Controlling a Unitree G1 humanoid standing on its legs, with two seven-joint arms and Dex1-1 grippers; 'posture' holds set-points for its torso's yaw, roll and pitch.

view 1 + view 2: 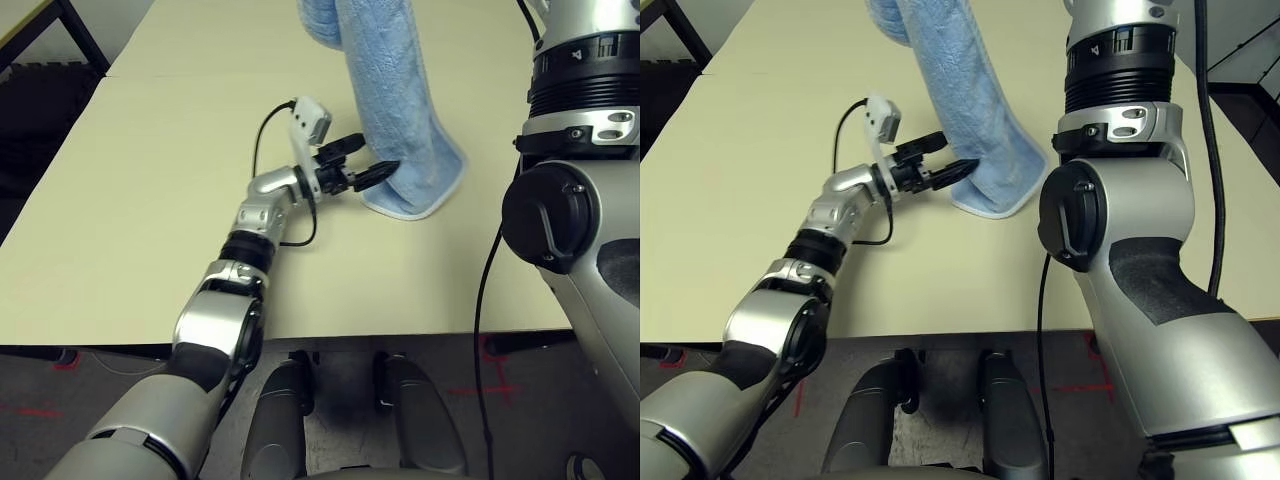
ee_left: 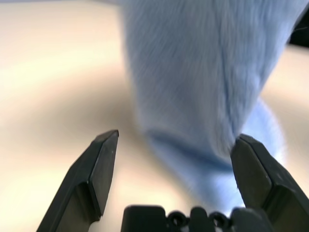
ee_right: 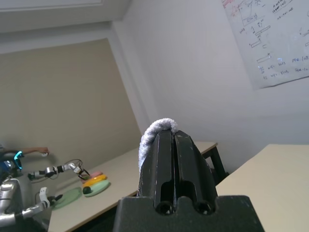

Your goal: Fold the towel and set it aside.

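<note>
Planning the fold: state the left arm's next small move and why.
Probably ease the open left end effector forward and close it on the towel's lower edge. The towel hangs from the shut right end effector, its bottom resting on the table, just ahead of the left fingers.

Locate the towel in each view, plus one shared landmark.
Left eye: towel hangs from the top edge, centre-right, lower end on the table.
Right eye: same, top centre.
Left wrist: hangs ahead, upper centre to right.
Right wrist: a fold pokes out above the shut fingers.
Landmark: open left gripper at the towel's lower end.
</note>
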